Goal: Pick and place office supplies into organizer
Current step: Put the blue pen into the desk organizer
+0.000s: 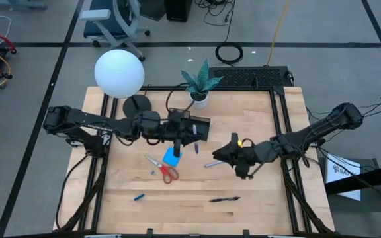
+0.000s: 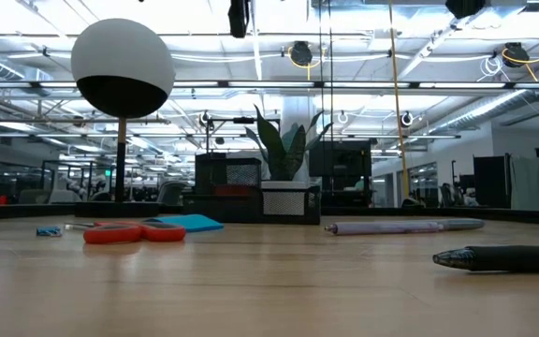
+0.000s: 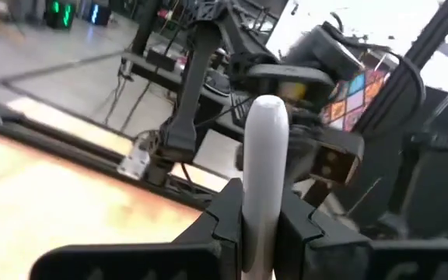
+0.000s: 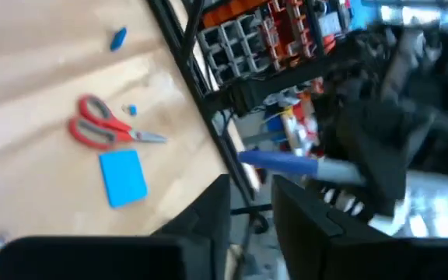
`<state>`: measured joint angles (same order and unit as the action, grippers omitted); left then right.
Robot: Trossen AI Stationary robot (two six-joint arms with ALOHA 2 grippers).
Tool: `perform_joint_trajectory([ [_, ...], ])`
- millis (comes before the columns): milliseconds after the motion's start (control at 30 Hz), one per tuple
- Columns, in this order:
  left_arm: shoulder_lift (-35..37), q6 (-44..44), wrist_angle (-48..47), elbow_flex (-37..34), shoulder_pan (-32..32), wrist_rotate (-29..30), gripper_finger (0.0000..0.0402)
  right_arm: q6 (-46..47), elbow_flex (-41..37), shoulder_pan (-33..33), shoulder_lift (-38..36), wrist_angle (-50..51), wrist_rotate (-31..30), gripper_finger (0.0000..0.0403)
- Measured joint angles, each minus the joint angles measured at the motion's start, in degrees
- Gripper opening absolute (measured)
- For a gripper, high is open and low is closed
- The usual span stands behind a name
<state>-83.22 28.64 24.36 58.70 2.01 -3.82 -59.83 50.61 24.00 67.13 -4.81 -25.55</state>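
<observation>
Left claw [image 3: 259, 233] clamped on a grey-and-blue pen [image 1: 196, 147], held above the bench [image 1: 256, 211] just off the organizer [image 1: 200, 129], centre of high view. Light, stiff, smooth barrel; likely slips or pivots if pinched near one end, so mid-barrel grip best. Pale rounded end sticking up between the fingers in left wrist view.

Right claw [image 4: 251, 214] slightly apart, nothing between the fingers, hovering right of centre in high view.

Second grey-and-blue pen [image 1: 213, 163] flat on bench, centre. Black pen [image 1: 225, 198] lower centre, thin, rolls easily. Scissors [image 1: 166, 171] with red handles, rigid, heavier; take by the handle loops. Blue note pad [image 1: 172, 157] touching scissors, flat, thin, hard to get under; edge grip. Tiny blue piece [image 1: 139, 196] lower left, fiddly.

Organizer black, low, beside white plant pot [image 1: 199, 99], upper centre.
</observation>
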Motion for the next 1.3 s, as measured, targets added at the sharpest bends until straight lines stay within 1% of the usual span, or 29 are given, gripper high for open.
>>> perform_joint_trajectory([
  [100,0.0,5.2,1.0,0.0,-0.5,-1.3,0.0037,-6.1,0.0,2.2,1.5,-0.8,-4.1,0.0121],
  [267,-0.8,10.7,1.6,0.0,0.0,-2.0,0.0037,-16.1,0.0,4.3,4.9,-2.3,-10.1,0.0180],
  [367,-1.2,12.1,0.8,0.0,0.8,-2.1,0.0037,-20.4,-0.1,4.7,7.2,-7.0,-14.7,0.0209],
  [433,-2.3,13.0,2.3,0.0,1.4,-2.1,0.0037,-23.2,0.0,5.4,8.5,-9.3,-16.7,0.0223],
  [500,-3.1,13.8,1.7,0.0,1.9,-2.2,0.0037,-26.6,0.0,5.9,9.9,-11.2,-18.1,0.0233],
  [600,-5.1,15.6,3.0,0.0,2.3,-2.5,0.0037,-31.5,0.0,6.8,11.9,-13.5,-19.4,0.0242],
  [667,-6.3,16.7,3.1,0.0,2.3,-3.3,0.0037,-34.5,0.0,7.0,13.4,-16.4,-19.9,0.0243],
  [800,-9.0,19.1,7.5,-0.1,2.2,-6.0,0.0037,-40.8,0.0,7.3,16.7,-21.2,-21.9,0.0241],
  [867,-9.8,20.0,10.2,0.0,2.3,-6.3,0.0037,-43.6,0.0,7.3,18.2,-23.1,-22.4,0.0236],
  [933,-9.9,20.1,10.0,0.0,2.3,-6.4,0.0040,-46.0,0.0,7.3,19.6,-25.1,-22.4,0.0232],
  [1033,-10.5,19.5,10.1,0.0,2.3,-6.3,0.0041,-47.5,0.0,7.3,20.9,-27.3,-22.4,0.0223],
  [1133,-10.7,19.2,9.9,0.0,2.3,-6.3,0.0039,-47.7,0.0,7.2,20.9,-27.4,-22.2,0.0208],
  [1233,-11.2,19.1,10.6,0.0,2.5,-6.3,0.0039,-47.8,0.0,7.1,20.9,-28.5,-22.2,0.0186],
  [1300,-11.4,19.1,10.0,0.0,2.6,-6.3,0.0039,-47.5,0.0,7.1,20.9,-29.4,-22.2,0.0163],
])
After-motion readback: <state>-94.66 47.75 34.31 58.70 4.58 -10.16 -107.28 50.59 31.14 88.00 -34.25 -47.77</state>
